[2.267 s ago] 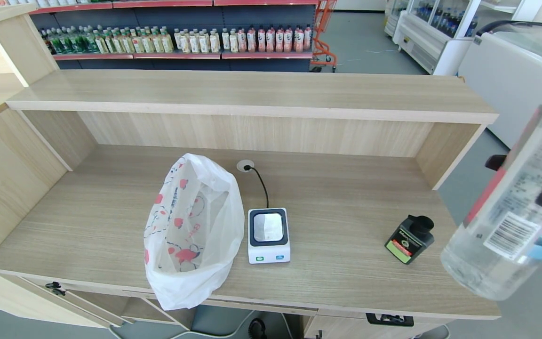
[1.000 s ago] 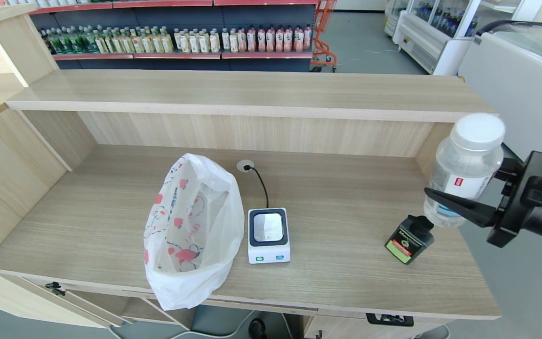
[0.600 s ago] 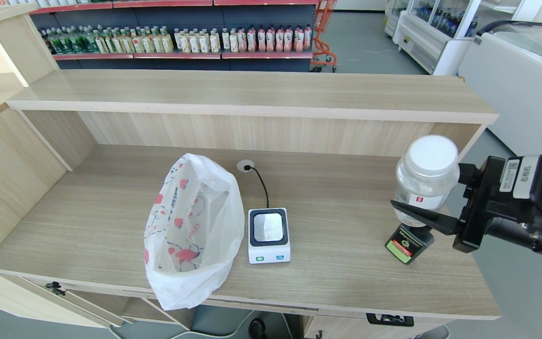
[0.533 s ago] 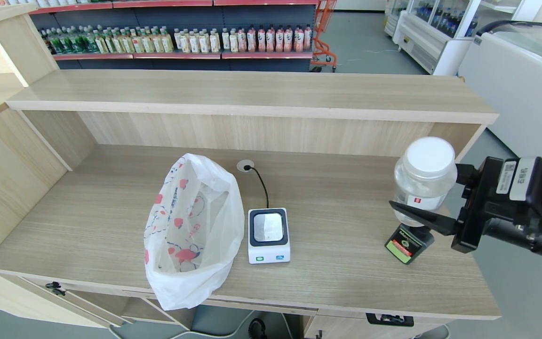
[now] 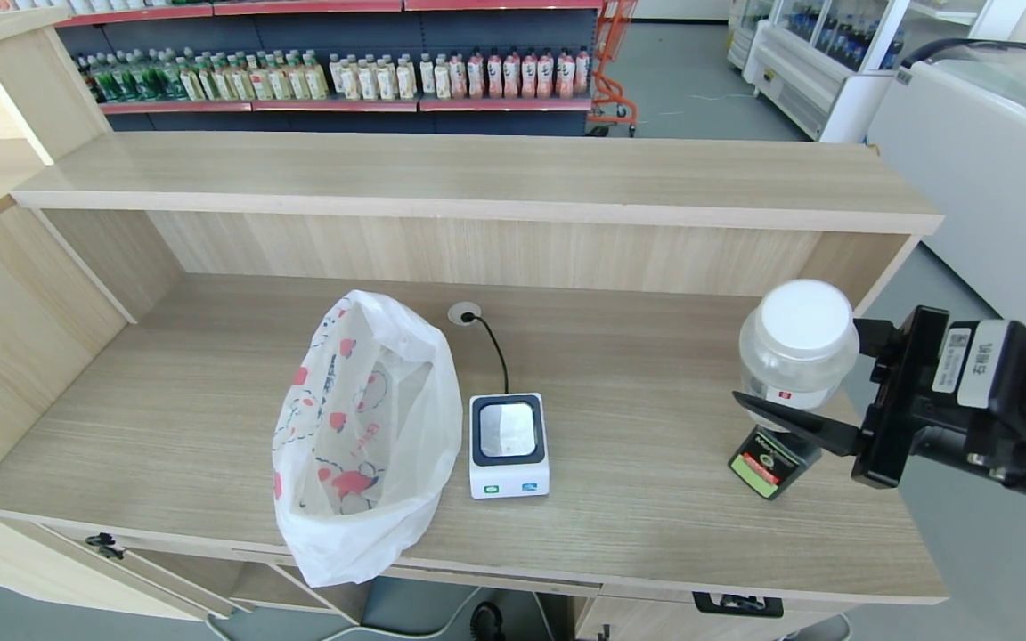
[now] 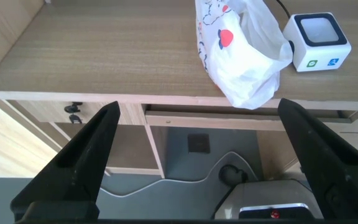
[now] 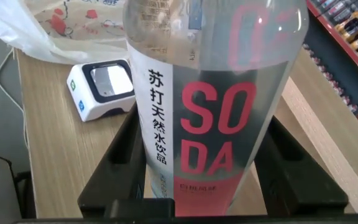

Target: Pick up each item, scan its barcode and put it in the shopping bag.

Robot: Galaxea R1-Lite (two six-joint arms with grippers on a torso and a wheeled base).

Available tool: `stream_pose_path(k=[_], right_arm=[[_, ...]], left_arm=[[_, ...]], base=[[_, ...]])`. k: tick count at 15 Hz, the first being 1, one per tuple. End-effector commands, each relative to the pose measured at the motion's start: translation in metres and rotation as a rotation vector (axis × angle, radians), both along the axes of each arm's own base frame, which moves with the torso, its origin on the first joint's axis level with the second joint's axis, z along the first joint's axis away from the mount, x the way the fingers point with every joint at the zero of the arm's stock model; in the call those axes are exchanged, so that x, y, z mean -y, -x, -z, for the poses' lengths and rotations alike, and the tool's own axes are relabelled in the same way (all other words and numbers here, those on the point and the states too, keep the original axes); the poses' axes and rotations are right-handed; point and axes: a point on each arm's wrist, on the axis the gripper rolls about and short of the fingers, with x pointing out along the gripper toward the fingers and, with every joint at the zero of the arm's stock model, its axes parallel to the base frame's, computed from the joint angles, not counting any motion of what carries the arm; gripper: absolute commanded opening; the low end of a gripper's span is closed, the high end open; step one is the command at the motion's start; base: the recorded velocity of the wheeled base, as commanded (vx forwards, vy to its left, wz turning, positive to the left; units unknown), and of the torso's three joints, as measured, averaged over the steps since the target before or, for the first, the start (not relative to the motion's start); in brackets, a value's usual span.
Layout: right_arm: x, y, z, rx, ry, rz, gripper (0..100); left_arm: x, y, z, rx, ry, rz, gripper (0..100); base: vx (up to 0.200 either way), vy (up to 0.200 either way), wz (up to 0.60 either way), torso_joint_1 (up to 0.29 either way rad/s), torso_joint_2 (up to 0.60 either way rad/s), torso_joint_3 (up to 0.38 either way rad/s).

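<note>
1. Since the earliest frame, the soda bottle (image 5: 798,356) has swung from a tilted spot hard against the right edge of the head view to upright. It now sits lower and further left in the picture, and has sunk a touch in the last half second.
2. Its body is clear and its cap white. In the right wrist view the label (image 7: 219,134) carries big red letters on a see-through panel, with a white strip of dark characters beside it. From the head view only a small red square on white shows.
3. The right gripper (image 5: 785,392) is clamped on the soda bottle low on its body, one dark finger on each side (image 7: 120,162).
4. In the head view the bottle's base overlaps the cap of a small dark bottle (image 5: 773,456) with a green and red label, standing at the right of the tabletop (image 5: 638,374). Whether the two touch I cannot tell.
5. The scanner (image 5: 509,443) sits mid-frame, glass up, with a green and a blue mark on its front. The shopping bag (image 5: 362,436), white with red print, stands open just to its left.
6. The left gripper (image 6: 191,168) is above table height, out past the tabletop's front edge, fingers spread wide and holding nothing.
</note>
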Motion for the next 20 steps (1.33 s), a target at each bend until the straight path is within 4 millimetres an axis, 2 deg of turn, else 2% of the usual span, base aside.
stream_pose_path(k=[1,8,14,17,20], right_arm=[[-0.002,0.002,0.0,0.004,0.0,-0.011,0],[-0.008,-0.001,0.002,0.04,0.041,-0.035,0],[-0.016,-0.033,0.021,0.089,0.095,-0.04,0],[-0.012,-0.05,0.032,0.088,0.112,-0.006,0],[-0.005,-0.056,0.034,0.096,0.132,0.022,0]], left_arm=[[0.0,0.0,0.0,0.0,0.0,0.0,100],[0.0,0.0,0.0,0.0,-0.003,-0.001,100],[0.0,0.0,0.0,0.0,-0.006,0.0,100],[0.0,0.0,0.0,0.0,-0.003,0.0,100],[0.0,0.0,0.0,0.0,-0.001,0.0,100]], base=[[0.0,0.2,0.0,0.002,0.0,0.002],[0.0,0.2,0.0,0.002,0.0,0.004],[0.0,0.2,0.0,0.002,0.0,0.003],[0.067,0.0,0.0,0.001,0.0,-0.001],[0.0,0.0,0.0,0.0,0.0,0.0]])
